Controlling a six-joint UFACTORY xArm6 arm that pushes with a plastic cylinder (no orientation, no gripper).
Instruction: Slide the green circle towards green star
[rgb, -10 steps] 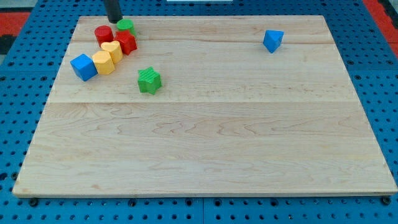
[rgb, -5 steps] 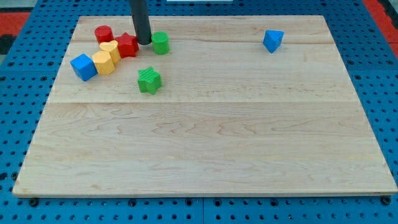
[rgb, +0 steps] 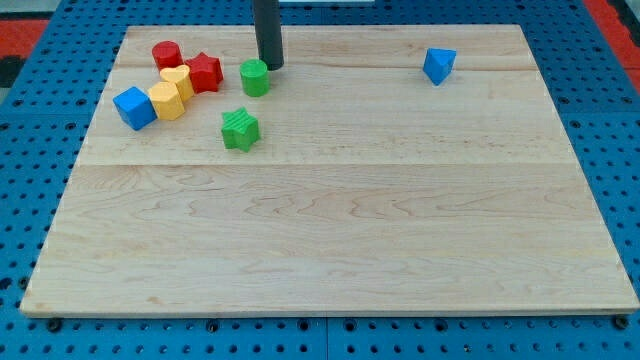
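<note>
The green circle (rgb: 254, 77) stands near the board's top left, just right of the red star (rgb: 204, 72). The green star (rgb: 239, 130) lies a short way below it, slightly to the left, with a gap between them. My tip (rgb: 270, 65) is at the circle's upper right, close beside it; the dark rod rises out of the view's top.
A red cylinder (rgb: 166, 54), two yellow blocks (rgb: 173, 92) and a blue cube (rgb: 133, 107) cluster left of the red star. A blue block (rgb: 438, 65) lies alone at the top right. The wooden board (rgb: 330, 240) sits on a blue pegboard.
The green circle went from the cluster's top to the right and down, clear of the red star. My tip swept right, from the circle's left to its upper right.
</note>
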